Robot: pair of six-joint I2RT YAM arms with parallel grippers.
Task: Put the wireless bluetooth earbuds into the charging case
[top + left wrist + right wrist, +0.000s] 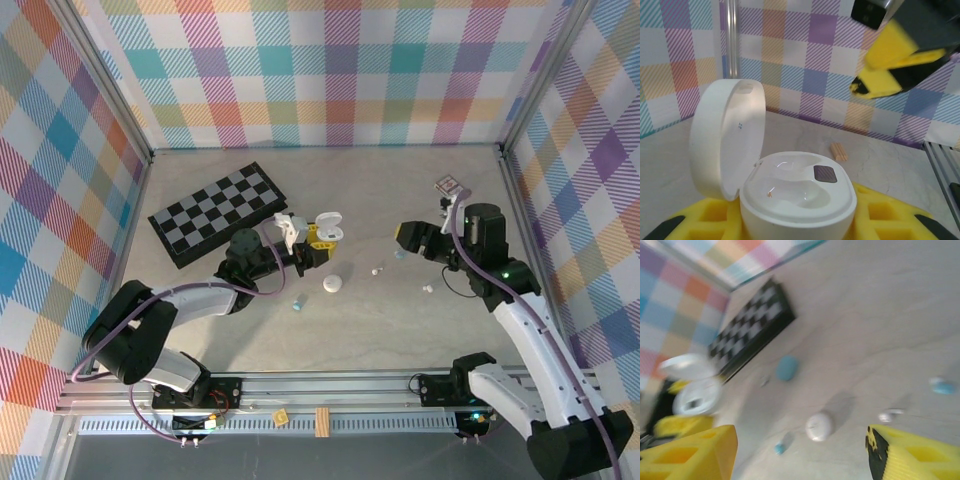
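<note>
Left of the left gripper's fingers, a chessboard (218, 213) lies flat on the table (420, 340). Between those yellow fingers (705, 220) sits the charging case (797, 192). The left gripper (797, 222) is clamped on its base from both sides. The case is white and upright, with its round lid hinged back and standing open on the left. Its two wells are bare glossy plastic: one has a tiny orange speck, and a dark square patch is on the flat face beside them. A few marks inside the lid are too small to read. Past the fingertips, beyond the case, a small flat patterned box (839, 151) lies on the table.

Just right of the left fingers, toward the arm bases, a white pebble-shaped case (332, 284) lies shut on the table. From the right wrist a blue oval piece (786, 368) lies beyond it, too blurred to tell more.

The wireless bluetooth earbuds (377, 270) lie loose on the table between the two grippers, closer to the right fingers. One white bud is just ahead of those fingers and a second white bud (427, 289) is beside them, toward the arm bases. From the right wrist a pale blue bud (942, 386) lies near one finger.

The right gripper (400, 240) points left. Its yellow fingers (910, 457) are partly open and grip nothing.
</note>
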